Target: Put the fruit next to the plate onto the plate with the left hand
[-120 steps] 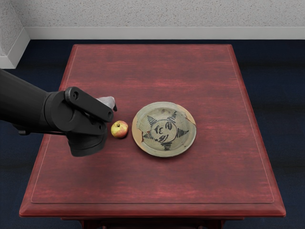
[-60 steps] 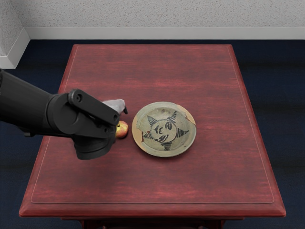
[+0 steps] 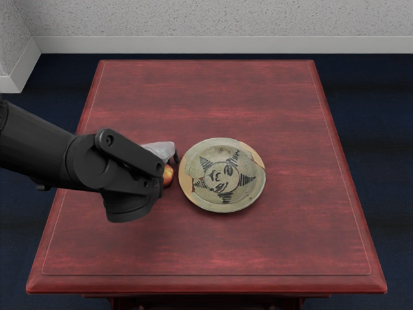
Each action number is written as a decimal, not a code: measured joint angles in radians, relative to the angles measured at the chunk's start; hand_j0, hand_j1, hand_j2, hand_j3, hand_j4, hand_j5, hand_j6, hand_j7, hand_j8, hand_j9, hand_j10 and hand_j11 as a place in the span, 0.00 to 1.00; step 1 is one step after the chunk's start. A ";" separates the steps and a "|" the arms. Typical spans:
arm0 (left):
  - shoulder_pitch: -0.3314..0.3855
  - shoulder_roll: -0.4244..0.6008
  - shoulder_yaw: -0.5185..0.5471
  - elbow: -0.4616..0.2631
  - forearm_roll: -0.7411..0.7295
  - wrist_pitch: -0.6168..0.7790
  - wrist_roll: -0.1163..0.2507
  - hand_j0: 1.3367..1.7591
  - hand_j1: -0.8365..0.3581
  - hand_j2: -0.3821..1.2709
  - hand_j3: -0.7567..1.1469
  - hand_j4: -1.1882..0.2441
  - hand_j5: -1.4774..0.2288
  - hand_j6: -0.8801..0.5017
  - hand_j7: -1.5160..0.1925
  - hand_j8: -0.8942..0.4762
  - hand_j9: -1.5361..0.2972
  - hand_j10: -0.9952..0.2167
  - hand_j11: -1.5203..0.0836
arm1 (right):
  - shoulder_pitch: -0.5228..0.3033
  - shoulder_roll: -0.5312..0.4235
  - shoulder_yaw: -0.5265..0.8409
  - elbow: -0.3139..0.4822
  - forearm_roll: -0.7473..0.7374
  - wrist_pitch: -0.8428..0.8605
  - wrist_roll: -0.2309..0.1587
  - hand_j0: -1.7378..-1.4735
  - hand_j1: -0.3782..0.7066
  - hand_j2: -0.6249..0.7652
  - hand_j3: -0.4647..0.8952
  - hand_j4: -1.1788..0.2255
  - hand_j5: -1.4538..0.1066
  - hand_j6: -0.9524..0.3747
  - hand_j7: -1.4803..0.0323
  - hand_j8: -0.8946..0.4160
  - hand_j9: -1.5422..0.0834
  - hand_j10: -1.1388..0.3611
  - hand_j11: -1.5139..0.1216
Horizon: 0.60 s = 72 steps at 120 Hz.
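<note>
the task is in its opening step, by my reading: the fruit is not yet on the plate and nothing shows it lifted, so the grasp, the carry and the set-down are all left to do.

the left hand (image 3: pixel 133 182) comes in from 9 o'clock on its dark arm and lies low over the table, covering most of the apple (image 3: pixel 169 174). only a thin red and yellow sliver of the apple shows, at the hand's 3 o'clock edge. the hand seems to be touching it or just beside it, but the dark bulk of the wrist and palm hides the contact, so i cannot tell whether the hand is wide, narrow or closed on the fruit.

the apple sits on the table (image 3: pixel 213 103), just beside the plate (image 3: pixel 253 194), at the plate's 9 o'clock rim. i cannot tell whether it touches that rim. the plate holds nothing, its painted face and star pattern fully in view.

the carry looks short: up and over the rim toward 3 o'clock.

the right arm is out of view.
</note>
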 joint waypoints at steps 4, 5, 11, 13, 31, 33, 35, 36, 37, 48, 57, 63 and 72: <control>-0.002 0.000 0.002 0.001 0.010 0.000 0.000 0.76 0.60 0.28 0.40 0.56 0.57 0.35 0.59 0.37 0.56 0.50 0.63 | 0.000 0.000 0.000 0.000 0.000 0.000 0.000 0.30 0.04 0.45 0.34 0.83 0.92 0.71 0.97 0.67 0.94 0.75 0.92; -0.003 0.000 0.002 0.002 0.012 0.000 0.000 0.76 0.60 0.28 0.40 0.56 0.57 0.35 0.59 0.37 0.56 0.50 0.63 | 0.000 0.000 0.000 0.000 0.000 0.000 0.000 0.30 0.04 0.45 0.34 0.83 0.92 0.71 0.97 0.67 0.94 0.75 0.92; -0.006 0.000 0.006 0.007 0.026 0.000 0.000 0.76 0.59 0.28 0.40 0.55 0.56 0.35 0.59 0.36 0.56 0.49 0.63 | 0.000 0.000 0.000 0.000 0.000 0.000 0.000 0.30 0.04 0.45 0.34 0.83 0.92 0.71 0.97 0.67 0.94 0.75 0.92; -0.004 0.000 0.007 0.011 0.029 0.000 0.000 0.76 0.59 0.28 0.40 0.55 0.56 0.35 0.59 0.36 0.56 0.49 0.63 | 0.000 0.000 0.000 0.000 0.000 0.000 0.000 0.30 0.04 0.45 0.34 0.83 0.92 0.71 0.97 0.67 0.94 0.75 0.92; 0.028 0.000 0.012 0.035 0.060 0.000 0.000 0.76 0.59 0.28 0.40 0.55 0.56 0.34 0.58 0.36 0.55 0.49 0.62 | 0.000 0.000 0.000 0.000 0.000 0.000 0.000 0.30 0.04 0.45 0.34 0.83 0.92 0.71 0.97 0.67 0.94 0.75 0.92; 0.028 0.000 0.012 0.036 0.064 0.000 0.000 0.76 0.59 0.28 0.40 0.55 0.56 0.34 0.58 0.36 0.55 0.49 0.62 | 0.000 0.000 0.000 0.000 0.000 0.000 0.000 0.30 0.04 0.45 0.34 0.83 0.92 0.71 0.97 0.67 0.94 0.75 0.92; 0.028 0.000 0.012 0.037 0.068 0.000 0.000 0.76 0.59 0.28 0.40 0.55 0.56 0.34 0.58 0.36 0.55 0.49 0.62 | 0.000 0.000 0.000 0.000 0.000 0.000 0.000 0.30 0.04 0.45 0.34 0.83 0.92 0.71 0.97 0.67 0.94 0.75 0.92; 0.028 0.000 0.013 0.037 0.069 0.000 0.000 0.76 0.59 0.28 0.40 0.55 0.56 0.34 0.58 0.36 0.55 0.49 0.62 | 0.000 0.000 0.000 0.000 0.000 0.000 0.000 0.30 0.04 0.45 0.34 0.83 0.92 0.71 0.97 0.67 0.94 0.75 0.92; 0.028 0.000 0.013 0.038 0.071 0.000 0.000 0.76 0.59 0.28 0.40 0.55 0.56 0.34 0.58 0.36 0.55 0.49 0.62 | 0.000 0.000 0.000 0.000 0.000 0.000 0.000 0.30 0.04 0.45 0.34 0.83 0.92 0.71 0.97 0.67 0.94 0.75 0.92; 0.047 0.000 0.016 0.041 0.081 0.000 -0.011 0.76 0.56 0.28 0.40 0.53 0.54 0.33 0.56 0.34 0.54 0.47 0.60 | 0.000 0.000 0.000 0.000 0.000 0.000 0.000 0.30 0.04 0.45 0.34 0.83 0.92 0.71 0.97 0.67 0.94 0.75 0.92; 0.051 0.000 0.017 0.042 0.085 0.000 -0.020 0.76 0.54 0.29 0.40 0.51 0.52 0.31 0.54 0.32 0.52 0.45 0.58 | 0.000 0.000 0.000 0.000 0.000 0.000 0.000 0.30 0.04 0.45 0.34 0.83 0.92 0.71 0.97 0.67 0.94 0.75 0.92; 0.051 0.000 0.018 0.042 0.087 0.000 -0.023 0.76 0.52 0.29 0.40 0.50 0.51 0.30 0.53 0.31 0.50 0.43 0.57 | 0.000 0.000 0.000 0.000 0.000 0.000 0.000 0.30 0.04 0.45 0.34 0.83 0.92 0.71 0.97 0.67 0.94 0.75 0.92; 0.051 0.000 0.018 0.041 0.088 0.000 -0.026 0.76 0.50 0.30 0.40 0.48 0.48 0.27 0.50 0.29 0.48 0.41 0.54 | 0.000 0.000 0.000 0.000 0.000 0.000 0.000 0.30 0.04 0.45 0.34 0.83 0.92 0.71 0.97 0.67 0.94 0.75 0.92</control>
